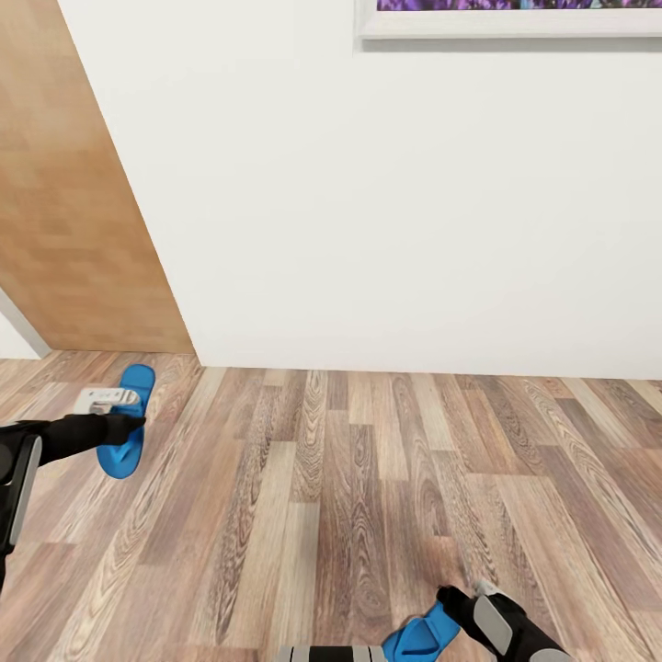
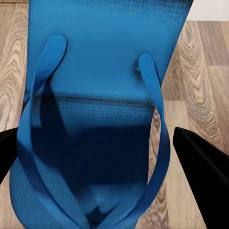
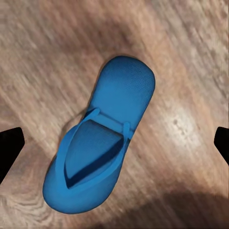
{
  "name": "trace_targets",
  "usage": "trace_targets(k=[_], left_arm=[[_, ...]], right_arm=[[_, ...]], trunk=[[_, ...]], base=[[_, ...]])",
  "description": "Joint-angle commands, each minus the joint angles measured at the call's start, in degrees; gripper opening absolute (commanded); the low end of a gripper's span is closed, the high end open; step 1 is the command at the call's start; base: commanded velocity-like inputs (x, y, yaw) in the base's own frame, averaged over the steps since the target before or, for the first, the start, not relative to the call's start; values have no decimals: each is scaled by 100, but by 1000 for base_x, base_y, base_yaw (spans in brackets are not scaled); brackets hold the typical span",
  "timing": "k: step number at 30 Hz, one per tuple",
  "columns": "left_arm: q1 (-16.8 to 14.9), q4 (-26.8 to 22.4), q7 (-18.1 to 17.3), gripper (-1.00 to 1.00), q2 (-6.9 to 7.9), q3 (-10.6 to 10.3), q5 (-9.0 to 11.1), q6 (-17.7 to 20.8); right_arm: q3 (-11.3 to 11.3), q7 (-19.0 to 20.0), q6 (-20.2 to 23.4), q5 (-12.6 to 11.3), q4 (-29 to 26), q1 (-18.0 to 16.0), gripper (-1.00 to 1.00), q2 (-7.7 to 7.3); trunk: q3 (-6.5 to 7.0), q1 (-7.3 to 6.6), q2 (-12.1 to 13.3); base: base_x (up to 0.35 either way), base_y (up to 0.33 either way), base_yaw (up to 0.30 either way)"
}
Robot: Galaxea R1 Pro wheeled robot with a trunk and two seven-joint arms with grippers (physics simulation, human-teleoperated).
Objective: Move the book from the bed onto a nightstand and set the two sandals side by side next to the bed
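Two bright blue sandals lie on the wood-plank floor. One sandal point(image 1: 127, 432) is at the left near the wall, and my left gripper point(image 1: 124, 418) hovers over its middle. In the left wrist view this sandal point(image 2: 105, 71) is very close, and the left gripper point(image 2: 95, 138) is open, its black fingers point(image 2: 205, 167) flanking the straps. The other sandal point(image 1: 423, 636) is at the bottom edge beside my right gripper point(image 1: 464, 602). In the right wrist view that sandal point(image 3: 107, 143) lies flat below the open right gripper point(image 3: 117, 138). The book, bed and nightstand are out of view.
A white wall point(image 1: 395, 202) stands close ahead with a framed picture point(image 1: 506, 18) at the top. A light wooden door panel point(image 1: 74, 202) leans in at the left. Wood floor point(image 1: 349, 478) stretches between the two sandals.
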Motion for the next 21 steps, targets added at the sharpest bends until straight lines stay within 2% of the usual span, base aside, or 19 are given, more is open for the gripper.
trace_targets(k=[1, 4, 10, 16, 21], left_arm=[[-5, -4, -71, -100, 3, 9, -57, 18], [-5, -4, -85, -100, 12, 20, -57, 18], [-6, -4, -94, -100, 15, 25, -57, 18], [-6, -4, -99, -100, 16, 26, -57, 18], [-5, -4, -100, -100, 16, 26, -57, 18]], right_arm=[[11, -33, 25, -59, -14, -3, 100, 20], [21, -38, 21, -59, -17, -69, 100, 137], [25, -50, 19, -59, -16, -158, 100, 279], [26, -59, 19, -59, -8, -234, 100, 339], [26, -60, 18, -59, -9, -248, 100, 332]], trunk=[[-5, -1, -2], [-5, -1, -2], [-5, -1, -2], [-5, -1, -2], [-5, -1, -2]], base=[[0, 0, 0], [0, 0, 0], [0, 0, 0], [0, 0, 0], [0, 0, 0]])
